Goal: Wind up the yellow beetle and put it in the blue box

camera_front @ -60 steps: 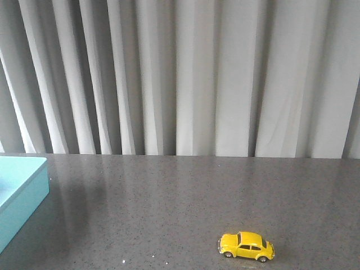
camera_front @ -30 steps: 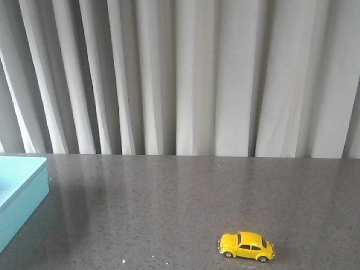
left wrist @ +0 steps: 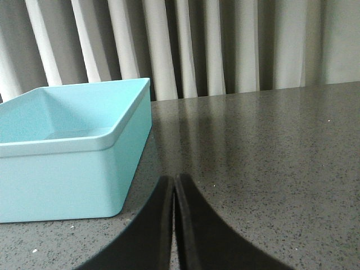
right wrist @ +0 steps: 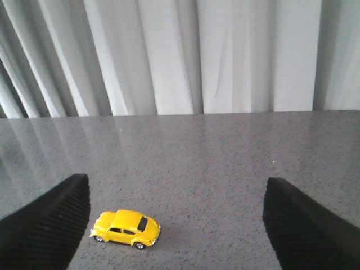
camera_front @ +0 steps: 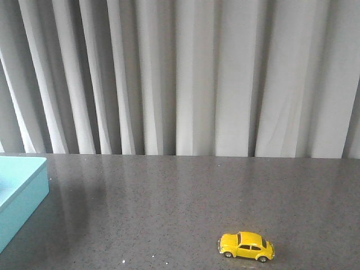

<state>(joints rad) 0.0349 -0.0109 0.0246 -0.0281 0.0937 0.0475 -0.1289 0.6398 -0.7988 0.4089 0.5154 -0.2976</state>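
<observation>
Grey pleated curtain (camera_front: 191, 79) is hanging behind the far edge of the table, filling the background in all three views.

Dark grey speckled table (camera_front: 169, 202) is carrying everything; the surface is reflecting the curtain folds faintly.

Blue box (camera_front: 17, 194) is sitting at the left edge of the table, only partly in the front view. The left wrist view is showing it (left wrist: 67, 157) more fully: light turquoise, rectangular, open top, smooth walls, rounded corners, paler inside. I cannot see its floor well enough to tell its contents.

Right tool (right wrist: 174, 222) is standing wide: two dark ribbed fingers (right wrist: 50, 225) are showing at opposite sides of the right wrist view with the yellow beetle and table between them, gripping nothing.

Left tool (left wrist: 175, 194) is closed down narrow: its two black fingers (left wrist: 194, 225) are meeting at the tips with only a thin seam between them, nothing held. It is hovering close beside the blue box's near corner; it is not touching the table.

Yellow beetle (camera_front: 246, 246) is sitting on its wheels near the front edge of the table, right of centre, well apart from the blue box. In the right wrist view the car (right wrist: 125, 228) is lying nearer one finger than the other, untouched by either. Dark windows and silver wheels are showing.
</observation>
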